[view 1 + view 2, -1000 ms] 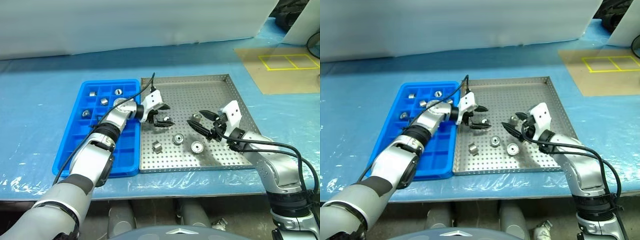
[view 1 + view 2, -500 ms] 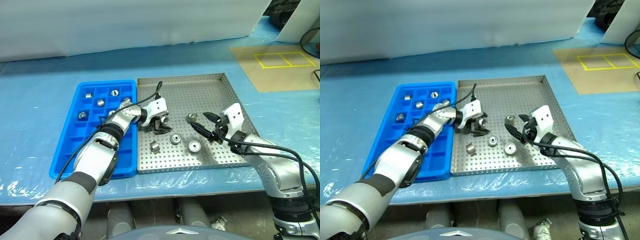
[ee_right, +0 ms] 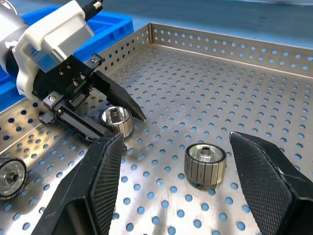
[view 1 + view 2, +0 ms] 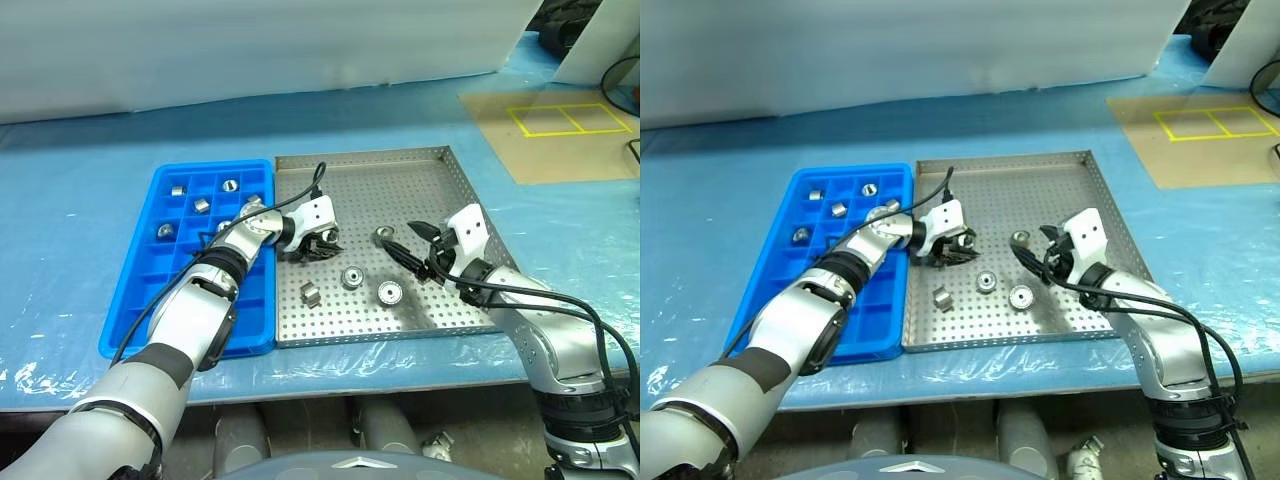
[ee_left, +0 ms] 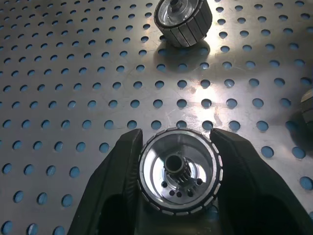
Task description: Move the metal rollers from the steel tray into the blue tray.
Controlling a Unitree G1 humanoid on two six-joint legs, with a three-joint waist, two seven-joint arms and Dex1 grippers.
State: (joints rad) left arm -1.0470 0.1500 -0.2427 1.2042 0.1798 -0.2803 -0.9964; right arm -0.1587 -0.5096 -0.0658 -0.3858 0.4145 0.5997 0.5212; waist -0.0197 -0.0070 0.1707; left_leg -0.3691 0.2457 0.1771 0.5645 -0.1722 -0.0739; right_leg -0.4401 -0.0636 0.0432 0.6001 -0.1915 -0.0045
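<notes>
The steel tray (image 4: pixel 400 190) lies beside the blue tray (image 4: pixel 160 300). My left gripper (image 4: pixel 325 243) is low over the steel tray's left part, shut on a metal roller (image 5: pixel 178 176) that rests on the perforated floor, with a finger pressed against each side. Another roller (image 5: pixel 183 22) lies just beyond it. My right gripper (image 4: pixel 406 240) hovers open over the tray's middle, and a roller (image 3: pixel 205 164) stands ahead of its spread fingers. Three more rollers (image 4: pixel 312 293), (image 4: pixel 352 277), (image 4: pixel 390 292) lie nearer the tray's front. Several rollers (image 4: pixel 202 205) sit in the blue tray's far compartments.
Both trays rest on a pale blue plastic-covered table (image 4: pixel 80 200). A white wall panel (image 4: pixel 250 50) stands behind. A brown board with yellow taped squares (image 4: pixel 560 130) lies at the far right.
My left gripper's fingers have closed onto the roller and the hand has sunk slightly toward the tray. The camera view has shifted. The right arm has stayed still.
</notes>
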